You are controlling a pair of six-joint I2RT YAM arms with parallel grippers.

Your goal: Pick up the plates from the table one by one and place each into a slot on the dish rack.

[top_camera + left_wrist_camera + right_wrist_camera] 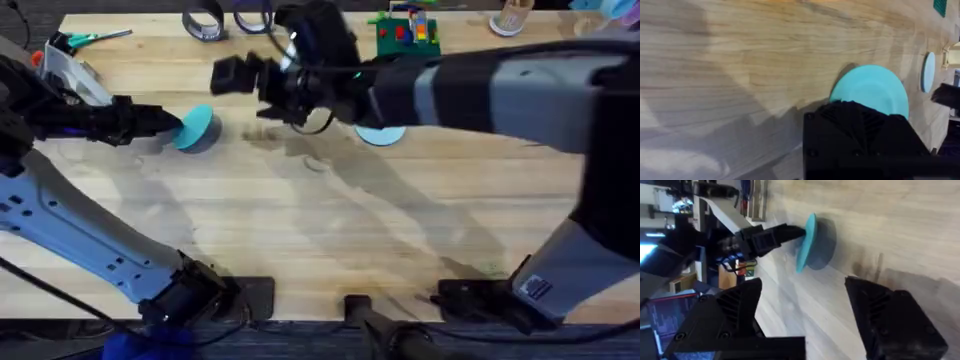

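The left gripper point(178, 124) is gripping the teal plate point(196, 127) by its rim, its fingers point(855, 125) pinched narrow on the near edge, and is holding the disc tilted up on edge above the worktop point(320, 240) at the left of the scene; the plate's shadow is lying on the wood beside it. Seen from the right wrist, the teal plate point(806, 242) is presenting almost edge-on, so its flat face is pointing sideways and its diameter is running near vertical, an attitude that suits a narrow slot. The right gripper point(805, 315) is hanging over the middle of the worktop with its fingers spread wide and holding nothing. The pale blue plate point(381, 134) is lying flat on the wood, partly under the right arm. The plates are probably light, stiff and smooth plastic; being thin and lying flush, each is likely best taken at the rim, where a narrow pinch could slip if the disc swings. Tape rolls point(204, 22) and a green brick baseplate point(408, 36) are sitting along the far edge. The dish rack is not discernible.
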